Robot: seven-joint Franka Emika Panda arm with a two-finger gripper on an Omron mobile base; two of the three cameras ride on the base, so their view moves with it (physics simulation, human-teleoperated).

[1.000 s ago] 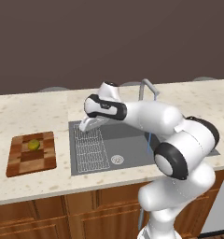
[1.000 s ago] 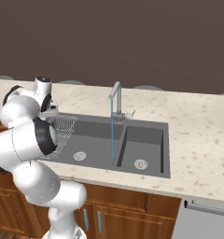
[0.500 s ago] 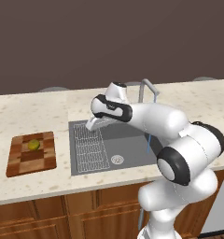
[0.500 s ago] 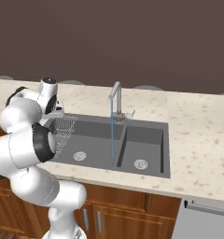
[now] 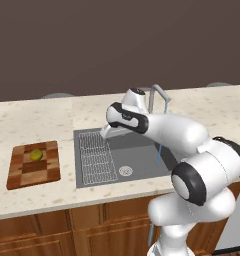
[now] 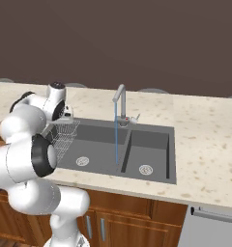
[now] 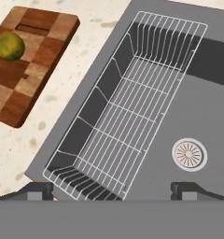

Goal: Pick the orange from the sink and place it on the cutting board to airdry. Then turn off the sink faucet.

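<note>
The orange [image 5: 36, 155] [image 7: 10, 45] rests on the checkered wooden cutting board [image 5: 34, 172] [image 7: 37, 70], left of the sink [image 5: 142, 150] [image 6: 96, 142] [image 7: 212, 107]. My gripper [image 5: 107, 132] [image 6: 58, 124] [image 7: 111, 189] hovers open and empty over the sink's left basin, above the wire drainer [image 5: 94, 157] [image 7: 128, 107]. The sink faucet [image 5: 159, 95] [image 6: 120, 102] stands behind the basins, to the right of the gripper. A thin blue stream of water [image 5: 159, 150] [image 6: 116, 140] falls from its spout. Its side lever [image 6: 134, 118] points right.
Speckled counter [image 5: 37, 120] [image 6: 205, 140] surrounds the sink. A round silver drain [image 5: 125, 171] [image 7: 189, 154] lies in the left basin, another drain [image 6: 145, 169] in the right one. A dark wall runs behind the counter.
The hand has swung right along the sink's back edge, from over the drainer towards the faucet, and stays open. The orange has not moved on the board.
</note>
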